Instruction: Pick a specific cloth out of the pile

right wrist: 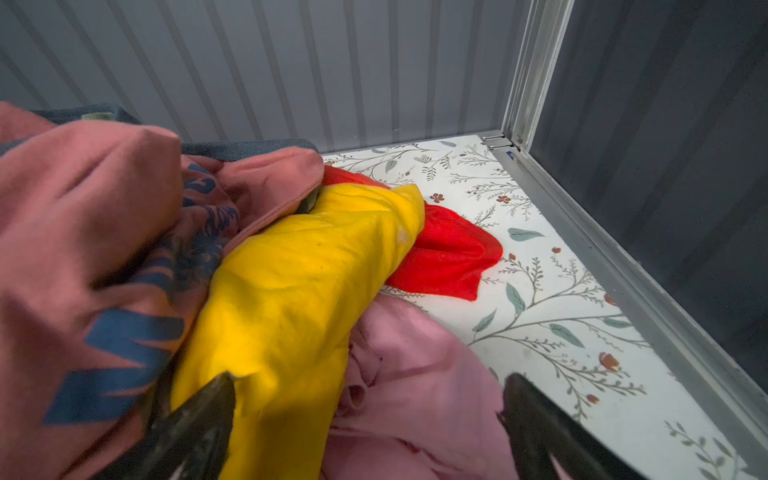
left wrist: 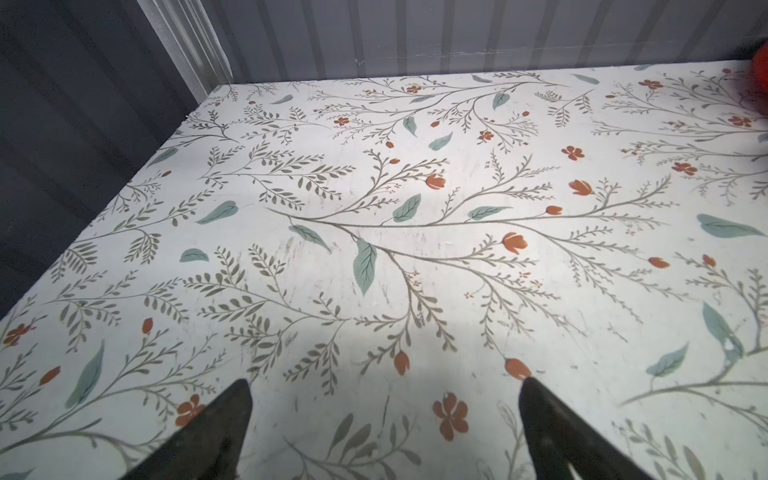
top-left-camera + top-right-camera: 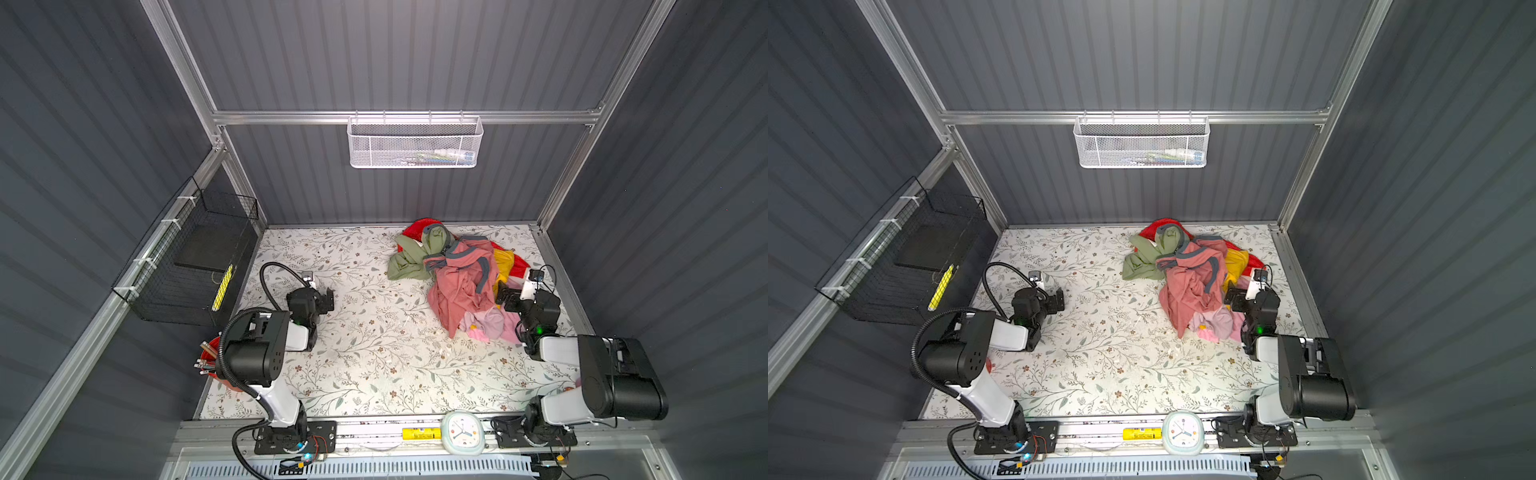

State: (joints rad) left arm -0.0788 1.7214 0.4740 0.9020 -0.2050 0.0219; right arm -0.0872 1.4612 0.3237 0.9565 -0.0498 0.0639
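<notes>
Just ahead of the right claw (image 1: pixel 370 382), the cloth (image 1: pixel 299 270) shows as a yellow fold on the side of the pile (image 3: pixel 457 282) nearest that claw, tucked under the salmon-pink shirt (image 1: pixel 83 208) and lying over the red garment (image 1: pixel 449 253). This claw stands wide open and grips nothing; 1 fingertip (image 1: pixel 208 407) sits right at the yellow fabric, though contact cannot be told. A light pink garment (image 1: pixel 415 374) lies between its fingers. Well apart from the pile, the left claw (image 2: pixel 385 384) is also spread wide and empty, with only the floral table (image 2: pixel 457 249) in front of it
</notes>
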